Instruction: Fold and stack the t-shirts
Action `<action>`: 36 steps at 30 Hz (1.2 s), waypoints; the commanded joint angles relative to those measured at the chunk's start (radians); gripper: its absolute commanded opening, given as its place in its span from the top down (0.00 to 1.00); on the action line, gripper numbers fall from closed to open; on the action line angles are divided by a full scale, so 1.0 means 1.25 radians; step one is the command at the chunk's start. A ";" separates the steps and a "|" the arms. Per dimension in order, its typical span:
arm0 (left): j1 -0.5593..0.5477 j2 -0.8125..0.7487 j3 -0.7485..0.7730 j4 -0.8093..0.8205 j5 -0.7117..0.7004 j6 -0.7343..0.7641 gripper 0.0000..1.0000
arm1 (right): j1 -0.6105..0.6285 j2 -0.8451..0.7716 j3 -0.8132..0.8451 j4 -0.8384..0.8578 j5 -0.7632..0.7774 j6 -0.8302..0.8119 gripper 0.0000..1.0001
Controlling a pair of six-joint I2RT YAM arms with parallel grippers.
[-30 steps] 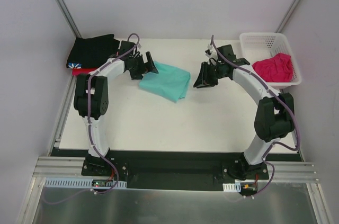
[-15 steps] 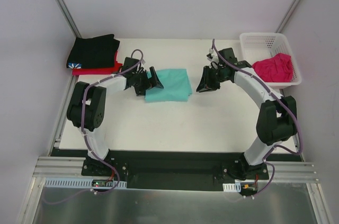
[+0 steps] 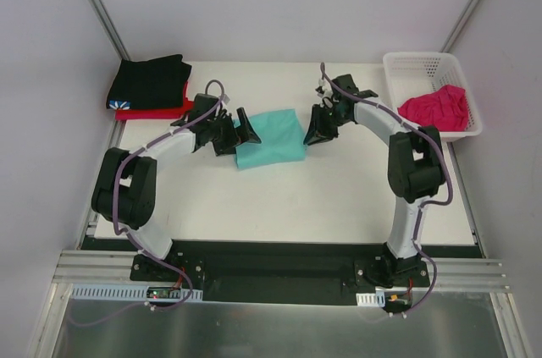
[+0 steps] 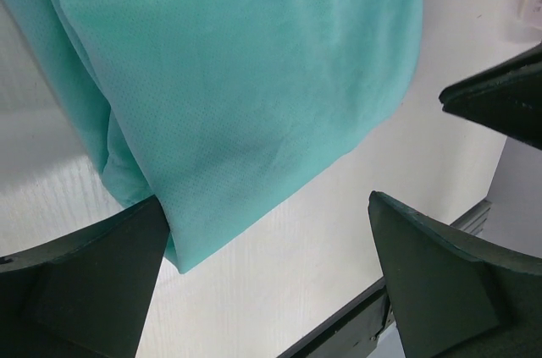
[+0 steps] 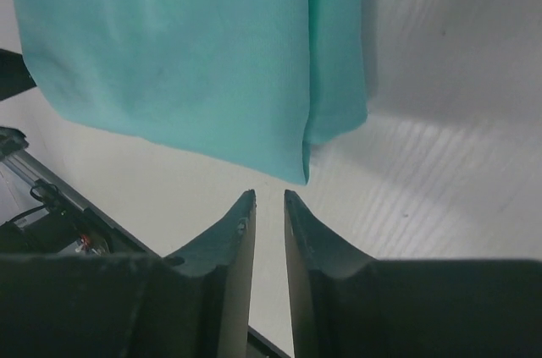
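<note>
- Teal shirt (image 3: 273, 138) was seen folded at centre of table (image 3: 339, 197), betw. both grippers.
- L gripper (image 4: 264, 206) was spread wide at shirt's edge, fingers above cloth.
- R gripper (image 5: 268, 195) was pinched nearly closed, empty, just off shirt.
- Black shirt (image 3: 151, 80) was laid on red shirt (image 3: 161, 112), far left; pink shirt (image 3: 436, 107) in basket (image 3: 423, 60), far right.

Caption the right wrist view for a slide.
Right tool, nearly shut, empty, poised near a corner of the folded teal t-shirt.

the teal-green t-shirt (image 3: 271, 138) is lying plain between the black left claw (image 3: 241, 131) and the black right claw (image 3: 313, 133). beyond the left claw, a black shirt (image 3: 151, 80) is covering a red shirt (image 3: 163, 112); beyond the right claw, a magenta shirt (image 3: 436, 107) is sitting in a white lattice basket (image 3: 415, 58).
</note>
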 commanded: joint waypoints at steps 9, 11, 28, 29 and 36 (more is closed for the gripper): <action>0.021 -0.030 0.020 -0.039 -0.008 0.033 0.01 | -0.010 0.081 0.145 -0.024 -0.025 -0.063 0.63; 0.021 -0.034 0.019 -0.043 -0.009 0.034 0.01 | -0.016 0.094 0.149 -0.026 -0.013 -0.067 0.62; 0.057 0.078 0.260 -0.150 -0.108 0.084 0.02 | 0.007 0.103 0.214 -0.049 -0.023 -0.013 0.99; 0.057 0.078 0.261 -0.149 -0.107 0.083 0.02 | 0.012 0.103 0.213 -0.048 -0.026 -0.007 0.99; 0.057 0.068 0.240 -0.151 -0.108 0.085 0.02 | 0.086 0.146 0.201 -0.003 -0.033 0.027 0.99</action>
